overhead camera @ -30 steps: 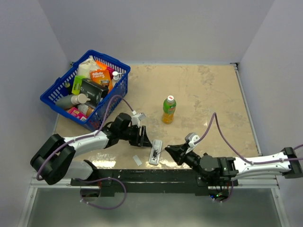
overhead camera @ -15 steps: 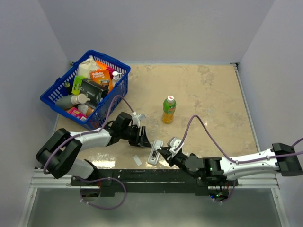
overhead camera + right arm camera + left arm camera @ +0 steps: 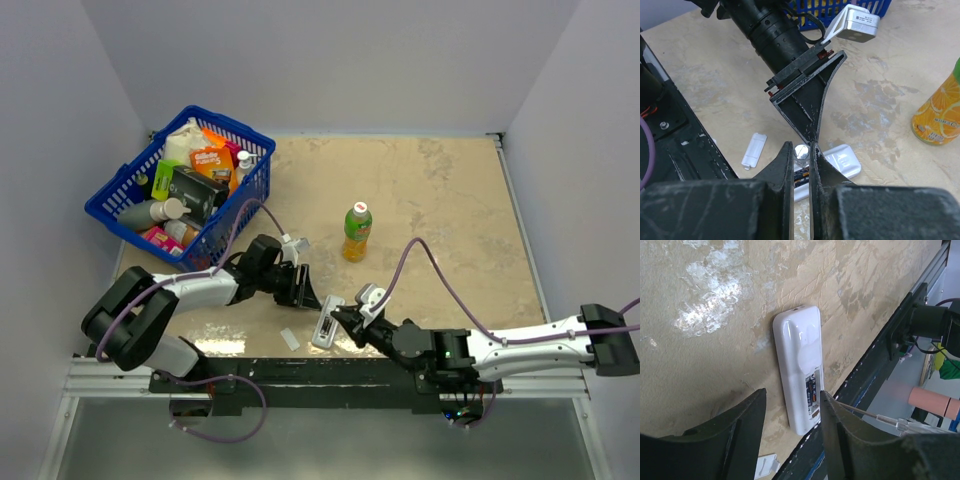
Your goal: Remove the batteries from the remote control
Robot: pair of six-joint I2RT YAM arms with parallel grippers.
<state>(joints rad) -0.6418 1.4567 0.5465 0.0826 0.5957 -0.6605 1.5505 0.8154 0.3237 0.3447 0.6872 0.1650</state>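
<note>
Since a second ago my right gripper [image 3: 340,318] has swung in from well right of the remote control [image 3: 327,322] to its right side; the left side has hardly shifted. Far up-left of the remote sits the blue basket [image 3: 110,197], out of play. My left gripper [image 3: 302,290] hovers just up-left of the remote, jaws released and empty. I judge it waits there to brace the body if it slides. A small white cover [image 3: 289,339] lies just left of the remote, so the bay is open, with the batteries [image 3: 810,389] still seated in it. The right jaws are closed on a thin silver tool over the bay, suited to prying. Whether it touches a cell I cannot tell. The left gripper sits close across from it, crowding that approach. A green bottle [image 3: 356,232] stands well beyond the remote, clear of both.
</note>
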